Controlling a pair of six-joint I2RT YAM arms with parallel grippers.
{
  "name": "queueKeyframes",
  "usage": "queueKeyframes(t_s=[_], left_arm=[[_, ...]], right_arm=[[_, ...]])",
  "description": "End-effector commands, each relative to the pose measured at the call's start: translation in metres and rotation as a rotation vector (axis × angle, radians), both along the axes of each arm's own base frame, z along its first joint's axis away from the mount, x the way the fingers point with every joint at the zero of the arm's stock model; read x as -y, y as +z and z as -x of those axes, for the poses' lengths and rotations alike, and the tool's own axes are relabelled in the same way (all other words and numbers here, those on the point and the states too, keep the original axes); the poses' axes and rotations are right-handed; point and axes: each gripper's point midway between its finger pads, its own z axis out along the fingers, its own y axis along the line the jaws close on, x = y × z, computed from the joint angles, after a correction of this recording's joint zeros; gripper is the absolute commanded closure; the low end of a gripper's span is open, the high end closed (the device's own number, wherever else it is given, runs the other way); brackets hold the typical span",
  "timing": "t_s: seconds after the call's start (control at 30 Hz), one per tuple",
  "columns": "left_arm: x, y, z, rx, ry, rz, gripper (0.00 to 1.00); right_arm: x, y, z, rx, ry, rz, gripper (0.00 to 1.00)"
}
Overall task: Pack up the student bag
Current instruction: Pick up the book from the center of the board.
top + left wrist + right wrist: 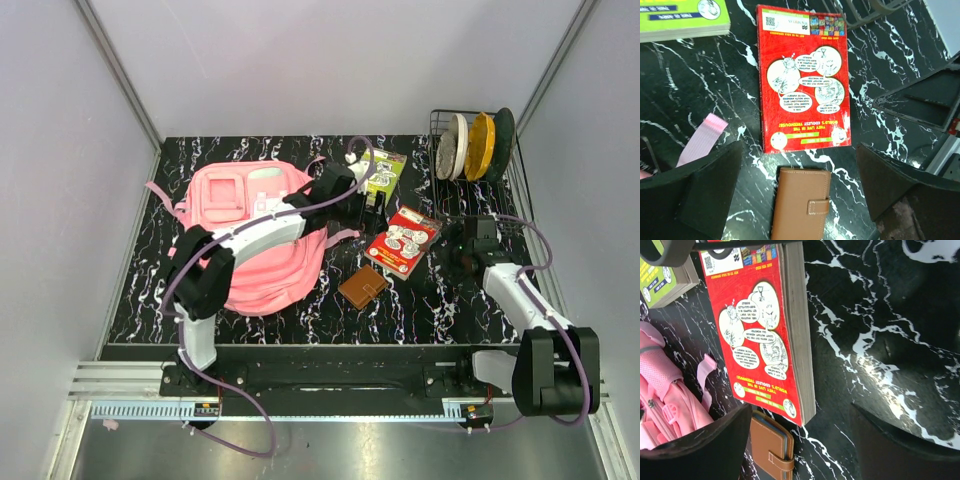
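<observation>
The student bag point(255, 240), a pink backpack, lies flat on the left of the black marbled table; its edge and a strap show in the right wrist view point(665, 390). My left gripper point(372, 205) reaches across the bag and hangs open and empty above the table. In its own view point(800, 185), a brown wallet point(801, 202) lies below the gap between the fingers. A red book point(402, 240) lies right of the bag. My right gripper point(455, 250) stands open just right of the red book point(757, 330), holding nothing.
A green book point(385, 172) lies behind the red one. The wallet point(363, 287) sits in front of the red book. A wire rack point(440, 125) with upright plates stands at the back right. A pink strap point(702, 140) trails off the bag toward the books.
</observation>
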Motion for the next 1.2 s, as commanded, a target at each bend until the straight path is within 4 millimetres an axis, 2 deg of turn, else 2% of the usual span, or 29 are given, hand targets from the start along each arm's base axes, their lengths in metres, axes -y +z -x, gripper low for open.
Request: queueKeyframes(t_s=[0.0, 0.07, 0.1, 0.3, 0.5, 0.63, 0.7, 0.73, 0.87, 0.97, 1.0, 1.03, 1.17], left_arm=[[0.035, -0.001, -0.014, 0.030, -0.058, 0.100, 0.01], [0.039, -0.013, -0.018, 0.015, -0.059, 0.096, 0.03], [0.042, -0.025, -0.020, 0.002, -0.058, 0.082, 0.03], [0.053, -0.057, -0.032, -0.047, -0.066, 0.070, 0.04], [0.059, -0.076, -0.032, -0.085, -0.085, 0.089, 0.04], [0.055, -0.088, -0.030, -0.115, -0.088, 0.094, 0.05], [0.052, -0.099, -0.024, -0.159, -0.095, 0.094, 0.06], [0.057, -0.095, -0.025, -0.150, -0.101, 0.123, 0.07], [0.058, -0.111, -0.014, -0.204, -0.122, 0.140, 0.11], [0.058, -0.117, -0.005, -0.235, -0.132, 0.156, 0.15], [0.059, -0.117, -0.001, -0.243, -0.136, 0.160, 0.16], [0.059, -0.117, 0.001, -0.242, -0.141, 0.166, 0.17], [0.053, -0.116, 0.018, -0.249, -0.144, 0.165, 0.20]], right_arm=[[-0.014, 0.010, -0.021, 0.094, 0.074, -0.056, 0.20], [-0.014, 0.005, -0.026, 0.091, 0.073, -0.057, 0.20], [-0.014, 0.003, -0.028, 0.086, 0.070, -0.059, 0.21], [-0.013, -0.015, -0.032, 0.033, 0.069, -0.049, 0.20], [-0.012, -0.036, -0.036, -0.012, 0.080, -0.039, 0.19], [-0.016, -0.045, -0.040, -0.020, 0.100, -0.053, 0.23], [-0.016, -0.051, -0.042, -0.029, 0.104, -0.051, 0.25], [-0.016, -0.053, -0.043, -0.030, 0.106, -0.049, 0.25], [-0.022, -0.062, -0.041, -0.043, 0.133, -0.071, 0.29], [-0.029, -0.068, -0.035, -0.042, 0.160, -0.108, 0.37], [-0.030, -0.073, -0.029, -0.063, 0.167, -0.115, 0.37], [-0.032, -0.070, -0.034, -0.028, 0.176, -0.123, 0.41], [-0.035, -0.074, -0.022, -0.026, 0.187, -0.135, 0.46]])
